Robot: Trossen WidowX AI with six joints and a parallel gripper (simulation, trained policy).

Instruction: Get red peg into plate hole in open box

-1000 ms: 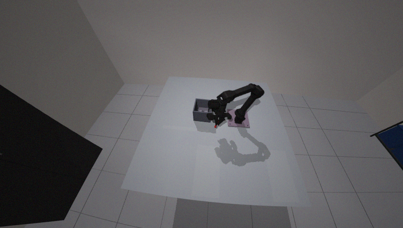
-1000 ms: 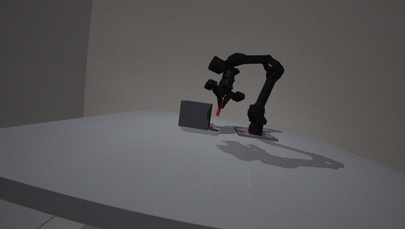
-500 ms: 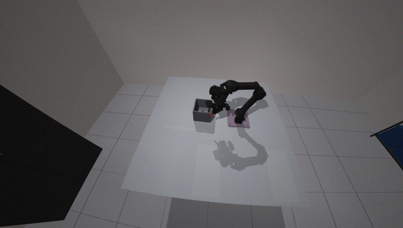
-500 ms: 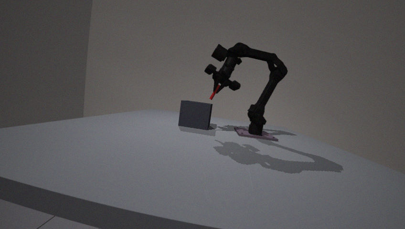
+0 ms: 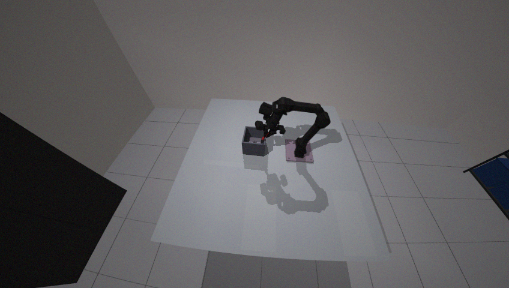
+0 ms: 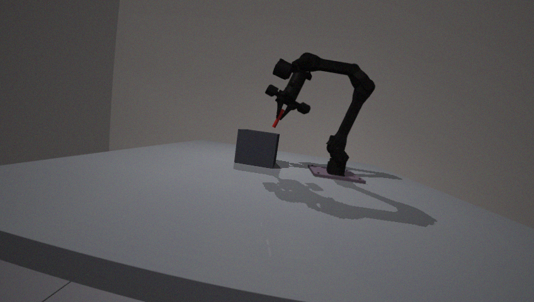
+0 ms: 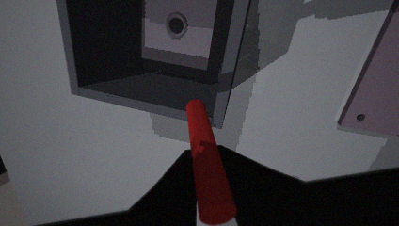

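The gripper [image 5: 268,134] [image 6: 279,117] [image 7: 203,154] is clenched on the peg [image 5: 263,138] [image 6: 278,118] [image 7: 205,162], which slants down to the left, out of the hole [image 7: 176,25]; its low tip is above the box [image 5: 254,149] [image 6: 256,148] [image 7: 127,104], near the right wall; the hole shows in the plate [image 7: 188,49] at the box's bottom; the arm [image 5: 306,106] [image 6: 354,112] stands to the right on a pink base [image 5: 290,156] [image 6: 316,172] [image 7: 376,94], apart from the box.

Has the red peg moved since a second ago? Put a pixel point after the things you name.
Yes: in the exterior view, the red peg [image 5: 263,138] [image 6: 278,118] [image 7: 207,165] has risen above the box's [image 5: 254,149] [image 6: 256,148] [image 7: 141,104] rim.
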